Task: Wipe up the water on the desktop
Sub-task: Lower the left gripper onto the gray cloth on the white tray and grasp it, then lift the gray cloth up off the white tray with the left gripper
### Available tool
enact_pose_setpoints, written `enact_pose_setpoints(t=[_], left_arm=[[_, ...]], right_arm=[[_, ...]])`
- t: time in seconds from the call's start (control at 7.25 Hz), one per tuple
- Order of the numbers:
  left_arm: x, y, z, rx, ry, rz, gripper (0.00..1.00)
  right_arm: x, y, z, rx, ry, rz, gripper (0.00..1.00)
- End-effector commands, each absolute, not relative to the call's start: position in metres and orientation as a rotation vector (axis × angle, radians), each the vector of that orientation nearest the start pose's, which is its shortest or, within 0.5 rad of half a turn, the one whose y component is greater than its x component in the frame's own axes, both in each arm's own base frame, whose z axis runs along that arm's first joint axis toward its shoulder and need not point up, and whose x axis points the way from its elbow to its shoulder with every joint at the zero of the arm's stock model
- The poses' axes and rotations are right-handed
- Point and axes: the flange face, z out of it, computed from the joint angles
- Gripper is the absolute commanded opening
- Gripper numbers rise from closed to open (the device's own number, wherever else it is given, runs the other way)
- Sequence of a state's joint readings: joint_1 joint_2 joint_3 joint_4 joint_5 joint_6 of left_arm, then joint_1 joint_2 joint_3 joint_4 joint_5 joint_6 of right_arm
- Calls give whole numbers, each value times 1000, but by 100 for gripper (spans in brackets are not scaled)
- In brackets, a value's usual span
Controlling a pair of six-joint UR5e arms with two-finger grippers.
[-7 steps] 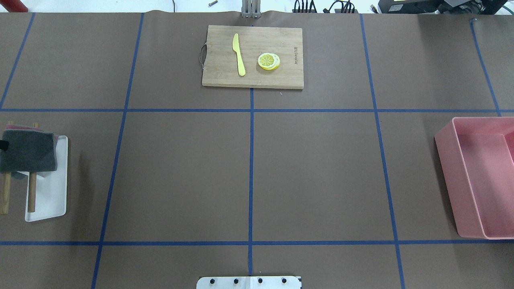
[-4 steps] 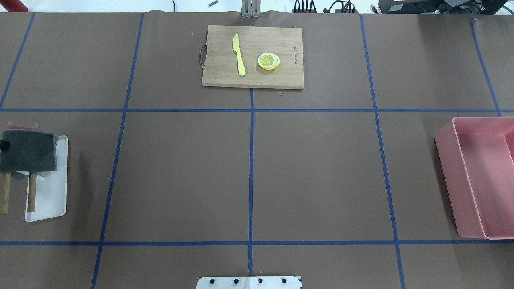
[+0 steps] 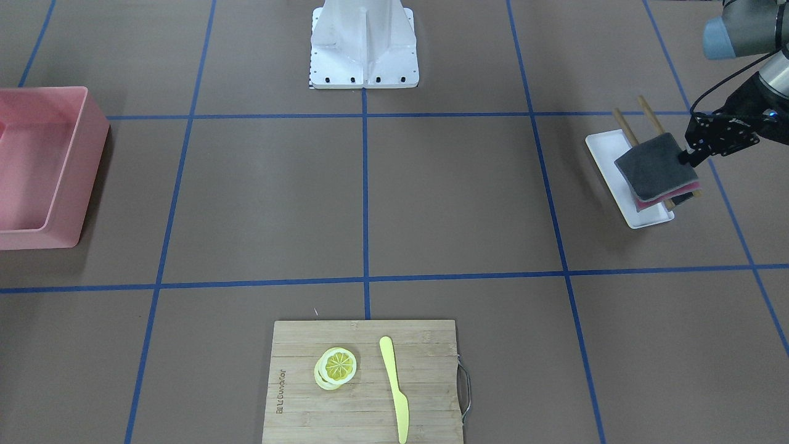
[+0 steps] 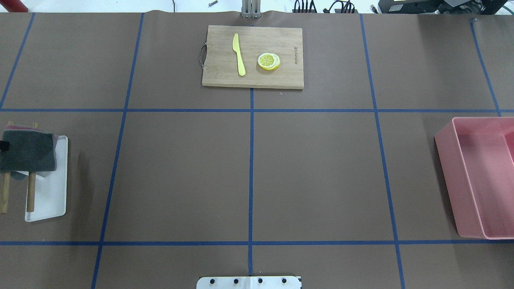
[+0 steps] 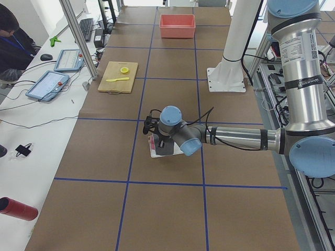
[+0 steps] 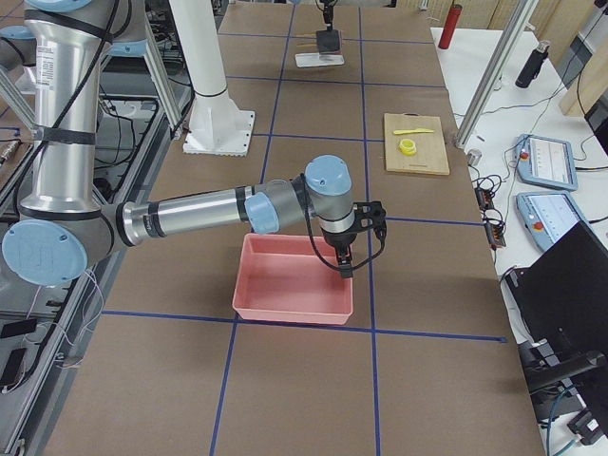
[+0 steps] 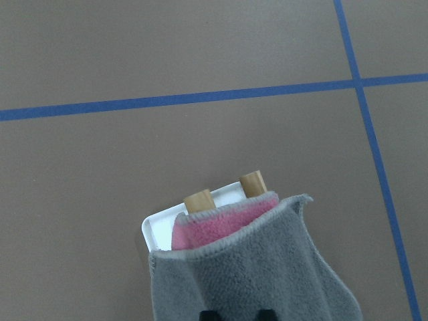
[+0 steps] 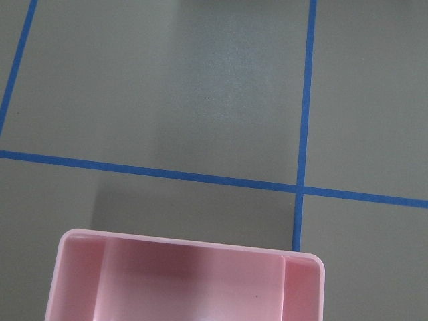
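Observation:
The brown desktop point(image 4: 180, 172) with blue tape lines shows no water that I can make out. My left gripper point(image 3: 687, 157) is closing on the edge of a grey cloth point(image 3: 654, 163) just above a white tray point(image 4: 50, 200) at the table's left side. In the left wrist view the grey cloth point(image 7: 254, 274) hangs over a pink cloth point(image 7: 214, 224) that lies on two wooden rods point(image 7: 199, 200). My right gripper point(image 6: 344, 266) hovers over the pink bin point(image 6: 290, 280); I cannot tell whether it is open or shut.
A bamboo cutting board point(image 4: 253, 56) with a yellow knife point(image 4: 239, 54) and lemon slices point(image 4: 268, 61) lies at the far middle. The pink bin point(image 4: 482, 176) stands at the right edge. The robot base point(image 3: 363, 43) stands at the near middle edge.
My left gripper has closed further on the grey cloth. Nothing else has moved.

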State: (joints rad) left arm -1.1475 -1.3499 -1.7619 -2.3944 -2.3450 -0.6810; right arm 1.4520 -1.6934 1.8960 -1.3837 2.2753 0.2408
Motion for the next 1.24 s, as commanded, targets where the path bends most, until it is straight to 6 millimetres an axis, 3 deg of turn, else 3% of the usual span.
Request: enact_pose_setpoints(t=[0.0, 0.55, 0.69, 0.83, 1.1], left_arm=[[114, -408, 566, 258, 1019, 77, 0], [113, -402, 548, 233, 1102, 121, 0], [92, -409, 541, 240, 1133, 91, 0], [73, -425, 530, 271, 1137, 46, 0], [73, -482, 476, 251, 1150, -84, 0]], right_arm=[[14, -458, 538, 242, -752, -23, 100], [14, -459, 537, 245, -753, -24, 100], [15, -459, 535, 252, -753, -30, 100], [13, -463, 522, 275, -758, -37, 100], [-2, -465, 501, 359, -781, -91, 100]])
